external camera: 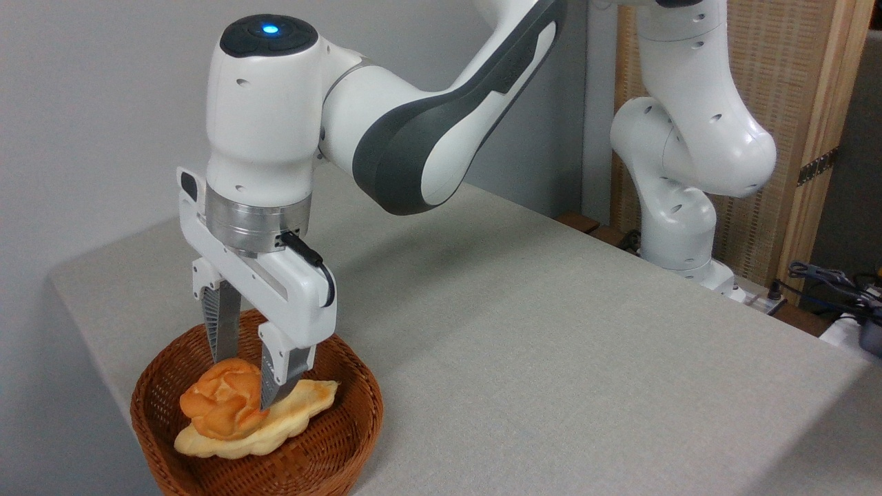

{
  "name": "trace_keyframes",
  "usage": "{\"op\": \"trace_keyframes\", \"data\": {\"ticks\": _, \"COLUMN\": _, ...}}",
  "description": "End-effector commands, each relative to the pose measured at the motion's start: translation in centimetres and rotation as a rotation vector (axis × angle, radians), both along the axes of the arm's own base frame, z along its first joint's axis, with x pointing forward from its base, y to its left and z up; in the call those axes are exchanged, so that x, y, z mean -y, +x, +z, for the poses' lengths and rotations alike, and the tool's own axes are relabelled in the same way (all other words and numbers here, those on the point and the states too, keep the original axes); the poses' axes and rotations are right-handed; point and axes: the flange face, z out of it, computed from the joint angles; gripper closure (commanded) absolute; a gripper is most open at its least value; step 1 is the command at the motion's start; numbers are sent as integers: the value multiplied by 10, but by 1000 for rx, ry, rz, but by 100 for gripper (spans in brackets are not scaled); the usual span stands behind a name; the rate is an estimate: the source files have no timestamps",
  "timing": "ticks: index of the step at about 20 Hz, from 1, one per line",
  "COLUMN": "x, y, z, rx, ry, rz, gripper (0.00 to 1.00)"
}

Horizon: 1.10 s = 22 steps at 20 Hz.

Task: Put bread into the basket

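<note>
Bread [222, 403] in basket [358, 413], grey table [551, 344] — pale wall [103, 103]

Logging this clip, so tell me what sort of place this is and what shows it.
Probably a robotics lab or test room, not a kitchen. A Franka arm is bolted beside a bare grey-clothed table, loose cables lie at the right, and the bread in the wicker basket looks like props.
</note>
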Motion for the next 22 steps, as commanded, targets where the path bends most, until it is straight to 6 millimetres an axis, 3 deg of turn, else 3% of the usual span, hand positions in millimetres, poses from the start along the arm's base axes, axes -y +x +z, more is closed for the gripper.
{"op": "trace_keyframes", "data": {"ticks": 1, "x": -1, "y": 2, "z": 6, "rx": 16, "ry": 11, "rz": 3, "gripper": 0}}
{"op": "trace_keyframes", "data": {"ticks": 4, "x": -1, "y": -1, "z": 17, "rx": 32, "ry": 2, "rz": 15, "gripper": 0}}
{"op": "trace_keyframes", "data": {"ticks": 9, "x": 0, "y": -14, "z": 58, "rx": 83, "ry": -8, "rz": 14, "gripper": 0}}
{"op": "trace_keyframes", "data": {"ticks": 11, "x": 1, "y": -26, "z": 80, "rx": 95, "ry": -6, "rz": 4, "gripper": 0}}
{"op": "trace_keyframes", "data": {"ticks": 17, "x": -9, "y": -74, "z": 116, "rx": -71, "ry": -5, "rz": -50, "gripper": 0}}
{"op": "trace_keyframes", "data": {"ticks": 22, "x": -6, "y": -97, "z": 124, "rx": -169, "ry": 194, "rz": -22, "gripper": 0}}
